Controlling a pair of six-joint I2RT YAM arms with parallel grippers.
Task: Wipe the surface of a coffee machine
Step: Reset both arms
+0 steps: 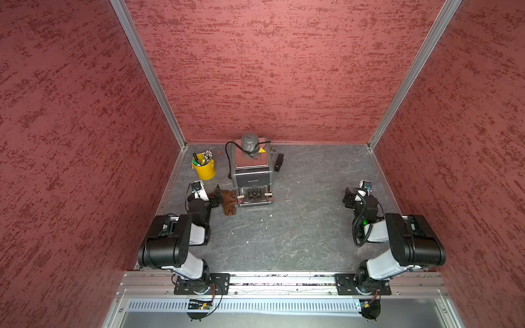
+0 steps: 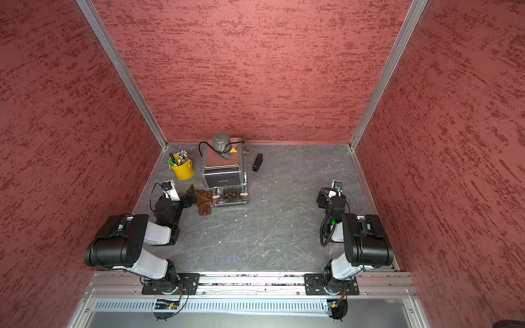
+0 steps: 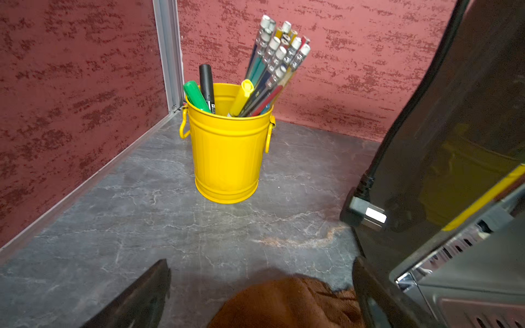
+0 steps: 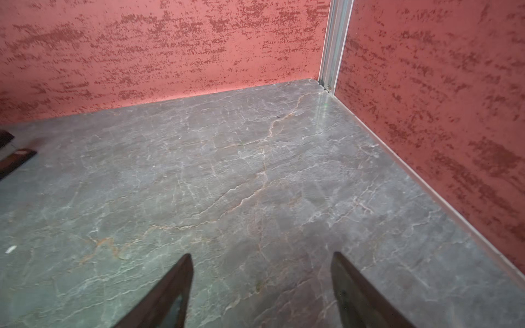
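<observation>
Coffee machine: boxy, grey and black, with a steel drip tray, grey domed cap and yellow sticker on top. It stands upright towards the back of the grey marbled table, left of centre.
Left end effector: low at the machine's front left corner, fingers spread wide.
Crumpled brown cloth: lies on the table between those fingers, unpinched, just beside the drip tray.
Right end effector: near the right wall, well apart from the machine, fingers spread over the table.
Yellow metal bucket: holds pens and pencils, left of the machine.
Black stapler: just right of the machine.
</observation>
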